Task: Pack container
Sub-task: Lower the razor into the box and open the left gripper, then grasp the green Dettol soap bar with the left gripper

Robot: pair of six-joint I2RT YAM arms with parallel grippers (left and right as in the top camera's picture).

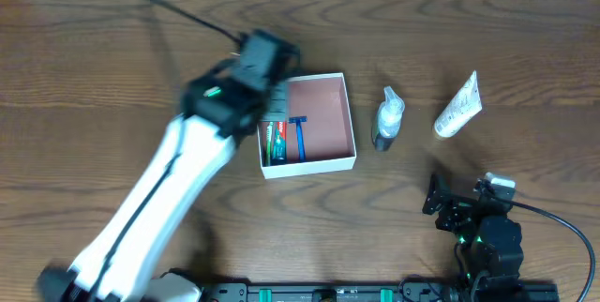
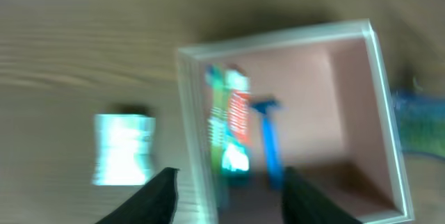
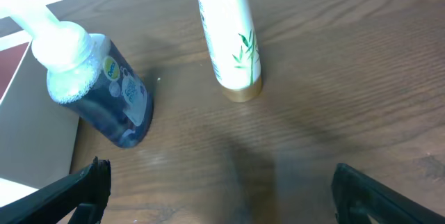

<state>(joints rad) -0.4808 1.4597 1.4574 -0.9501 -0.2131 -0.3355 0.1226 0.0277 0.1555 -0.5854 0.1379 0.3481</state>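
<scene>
A: Status? Where's the container?
B: The container [image 1: 330, 119], a shallow square lidless box with thin white walls and a pinkish-brown inside, sits mid brown wood-grain tabletop [image 1: 112, 49]. Along its left wall, side by side: a green-red-white toothpaste tube [image 2: 233, 130] and a blue plastic razor [image 2: 268, 137].
A: Hands?
B: Left hand [image 2: 229, 200] is over the box's left edge, fingers spread, nothing in them. Right hand [image 3: 226, 203] is also spread and empty, low near the front of the tabletop, well apart from the box.
A: Left to pack?
B: A clear pump bottle of dark-blue liquid with a white pump head [image 1: 386, 119], standing upright just beside the box's right wall. A white squeeze tube with green leaf print and gold cap [image 1: 459, 107] further right. Also a pale blue-white packet [image 2: 124, 149] outside the left wall, too blurred to identify.
A: Risks?
B: My read: the left fingers straddle the thin left wall in the wrist view. Descending there clips it and shoves or tips the box. The bottle is round, so it could roll out of a pinch. The tube tapers and may slip under a hard squeeze. Both arms at the box together risks a collision.
</scene>
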